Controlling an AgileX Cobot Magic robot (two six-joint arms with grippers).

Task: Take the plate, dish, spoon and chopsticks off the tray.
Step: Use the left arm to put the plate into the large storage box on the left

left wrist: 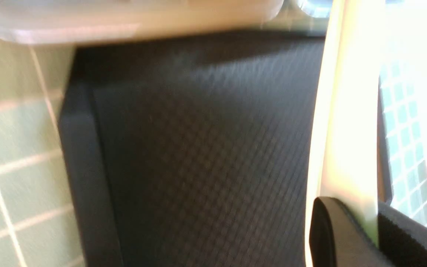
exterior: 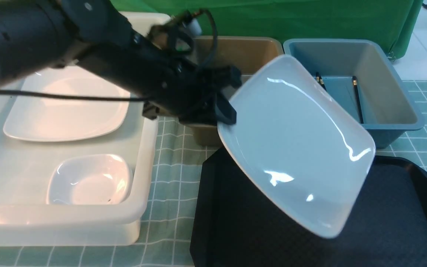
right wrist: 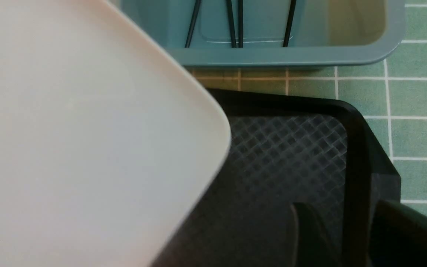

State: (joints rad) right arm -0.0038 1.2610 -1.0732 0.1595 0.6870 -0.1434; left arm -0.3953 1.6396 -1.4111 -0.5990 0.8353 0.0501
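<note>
Left arm (exterior: 117, 63): matte black, thick rounded casing narrowing toward the wrist.
Cables (exterior: 69, 97): thin black lead along the arm; a black loop by the wrist.
Wrist unit (exterior: 190, 24): blurred, perhaps a silver-capped camera.
Left gripper fingers (left wrist: 332, 237): black, rounded, one face finely ribbed.
Right gripper fingers (right wrist: 306, 237): dark, rounded tips.

The space above the middle of the tray (exterior: 402, 222) is filled by the tilted plate (exterior: 295, 148), clamped at its rim by the left hand (exterior: 230, 98), and the brown bin (exterior: 243, 52) behind is partly screened. Room is left over the tray's right side and above the blue bin (exterior: 380, 74).
</note>
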